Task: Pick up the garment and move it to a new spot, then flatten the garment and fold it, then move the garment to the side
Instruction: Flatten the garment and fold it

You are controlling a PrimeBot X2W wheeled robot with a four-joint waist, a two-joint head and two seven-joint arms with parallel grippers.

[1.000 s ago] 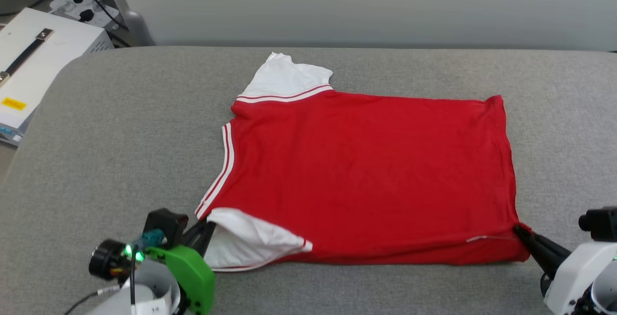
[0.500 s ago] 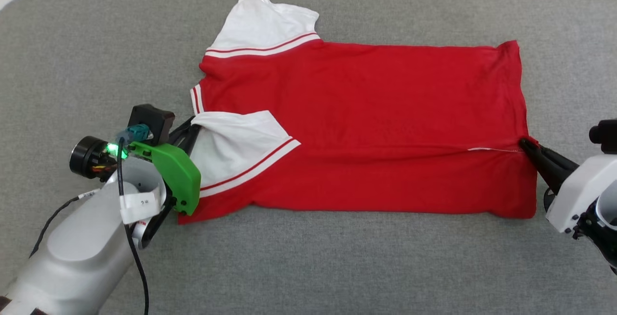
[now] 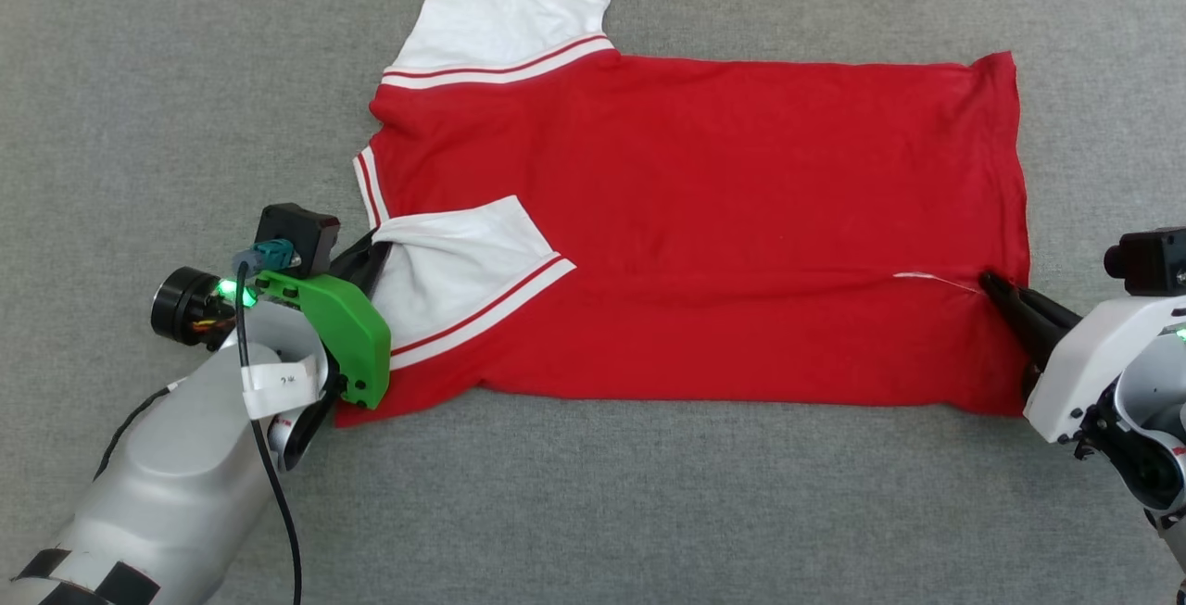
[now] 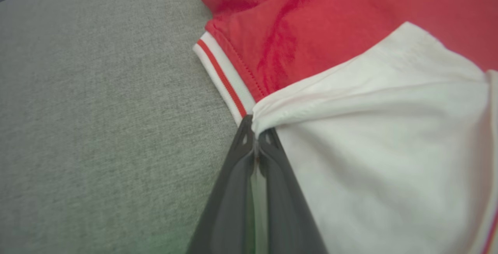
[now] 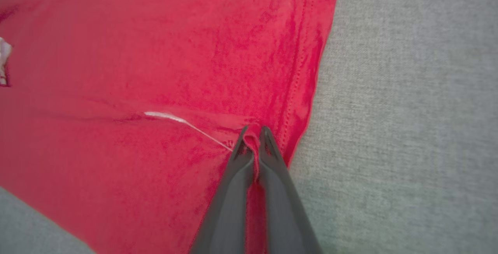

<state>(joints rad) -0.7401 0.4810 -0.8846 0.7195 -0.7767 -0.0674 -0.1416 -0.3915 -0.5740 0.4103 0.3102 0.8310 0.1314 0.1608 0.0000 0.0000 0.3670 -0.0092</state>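
Observation:
The garment [image 3: 704,207], a red shirt with white sleeves and striped trim, lies spread on the grey table [image 3: 593,494], its near long edge folded over toward the middle. My left gripper [image 3: 371,248] is shut on the near white sleeve [image 3: 454,262], which is pulled onto the red body. In the left wrist view the fingers [image 4: 237,176] pinch the white sleeve [image 4: 389,149] at its edge. My right gripper [image 3: 990,283] is shut on the red hem near the right end. In the right wrist view the fingertips [image 5: 268,141] clamp a small fold of the garment [image 5: 155,63]. No print shows on this side.
The far white sleeve [image 3: 500,17] sticks out at the top left of the shirt. Bare grey cloth runs in front of the garment and along both its ends. My left forearm [image 3: 176,485] lies at the lower left.
Both grippers have carried the near edge of the garment away from me, folding a strip and the near sleeve onto the body. The head camera has tilted down, so the whole picture has shifted.

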